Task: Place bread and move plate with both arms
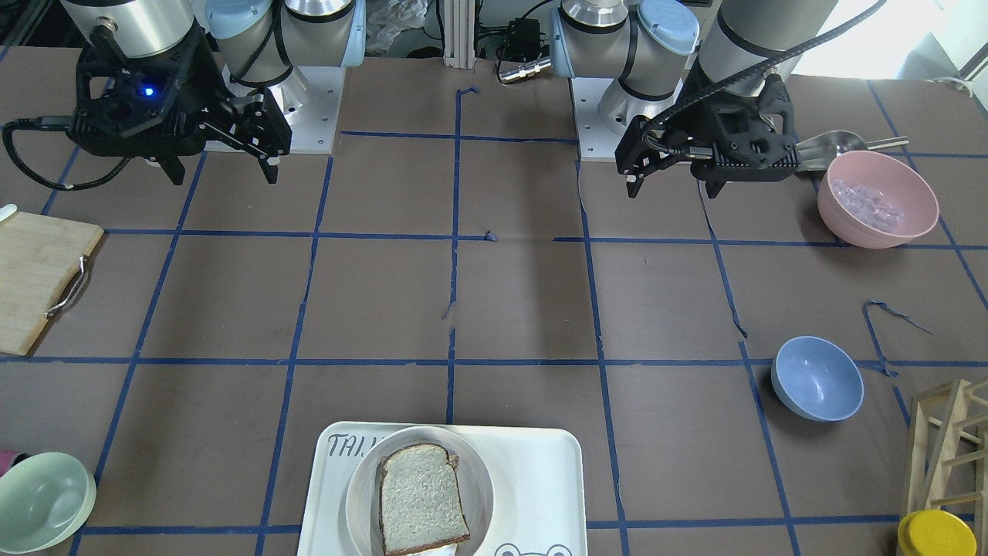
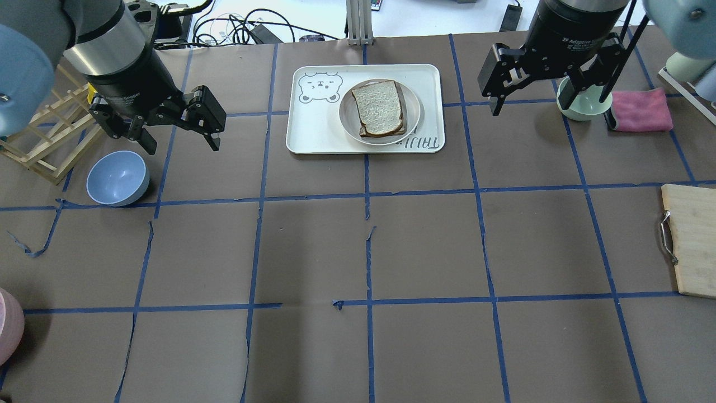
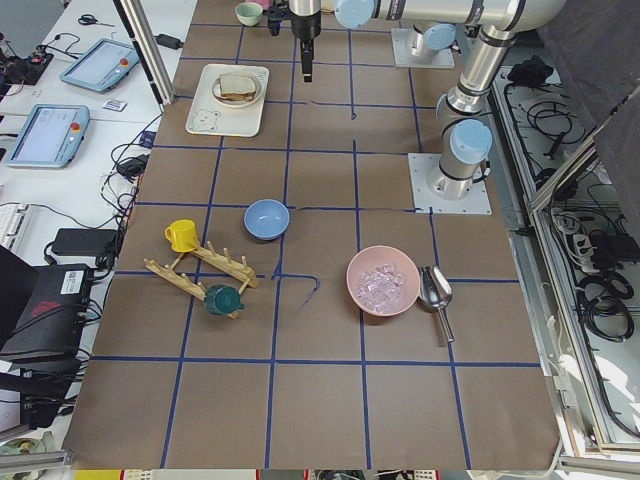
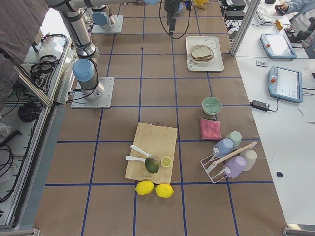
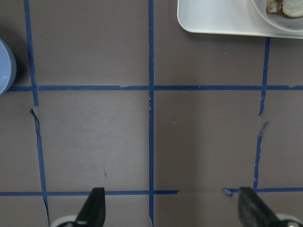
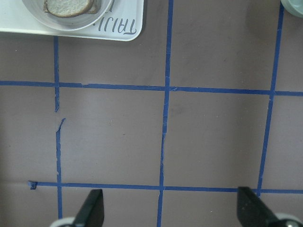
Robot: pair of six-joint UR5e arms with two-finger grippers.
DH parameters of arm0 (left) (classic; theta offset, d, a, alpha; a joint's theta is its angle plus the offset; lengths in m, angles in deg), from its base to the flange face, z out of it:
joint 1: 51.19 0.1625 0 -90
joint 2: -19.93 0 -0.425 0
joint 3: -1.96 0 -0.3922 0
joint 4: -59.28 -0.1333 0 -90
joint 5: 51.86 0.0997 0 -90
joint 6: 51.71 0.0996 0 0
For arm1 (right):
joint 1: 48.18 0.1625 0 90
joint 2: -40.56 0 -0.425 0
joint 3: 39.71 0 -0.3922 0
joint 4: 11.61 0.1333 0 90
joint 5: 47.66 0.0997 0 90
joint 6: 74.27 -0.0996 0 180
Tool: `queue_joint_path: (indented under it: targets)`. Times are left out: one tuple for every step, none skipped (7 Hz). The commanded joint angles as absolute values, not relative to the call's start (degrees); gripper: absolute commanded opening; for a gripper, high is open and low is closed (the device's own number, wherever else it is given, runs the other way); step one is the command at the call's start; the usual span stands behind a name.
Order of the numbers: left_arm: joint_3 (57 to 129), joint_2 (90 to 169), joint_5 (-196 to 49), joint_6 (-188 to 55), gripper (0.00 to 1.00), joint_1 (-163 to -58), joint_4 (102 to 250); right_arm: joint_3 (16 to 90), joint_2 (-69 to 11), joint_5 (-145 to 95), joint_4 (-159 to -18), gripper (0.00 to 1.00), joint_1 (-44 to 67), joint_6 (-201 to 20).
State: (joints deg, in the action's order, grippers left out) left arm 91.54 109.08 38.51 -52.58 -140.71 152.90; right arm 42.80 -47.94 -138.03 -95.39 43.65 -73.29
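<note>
The bread [image 2: 379, 107] lies on the round cream plate [image 2: 344, 115], which sits on the white "TAIJI BEAR" tray [image 2: 313, 126] at the table's far middle. They also show in the front view: bread [image 1: 421, 498], plate [image 1: 359, 494]. My left gripper [image 2: 183, 146] is open and empty, raised left of the tray. My right gripper [image 2: 551, 112] is open and empty, raised right of the tray. The left wrist view shows the tray's corner [image 5: 227, 19] with a bit of the plate and bread. The right wrist view shows the bread's end [image 6: 68, 4] on the plate [image 6: 66, 19].
A blue bowl [image 2: 117, 178] and a wooden rack [image 2: 53, 140] stand by my left gripper. A pale green bowl [image 2: 579, 109] and a pink cloth [image 2: 640, 110] lie under and beside my right gripper. A cutting board [image 2: 691, 240] is at the right edge, and a pink bowl of ice [image 1: 876, 199] is near the left arm's base.
</note>
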Motion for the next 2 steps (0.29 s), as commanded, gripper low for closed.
queue_joint_path:
  targets:
    - [91.9, 108.7, 38.6, -52.8, 1.0, -140.7, 152.9, 42.8, -47.9, -138.0, -95.3, 1.0, 43.7, -73.3]
    - [91.9, 108.6, 38.8, -52.7, 1.0, -140.8, 153.1, 42.8, -47.9, -138.0, -95.1, 1.0, 43.7, -73.5]
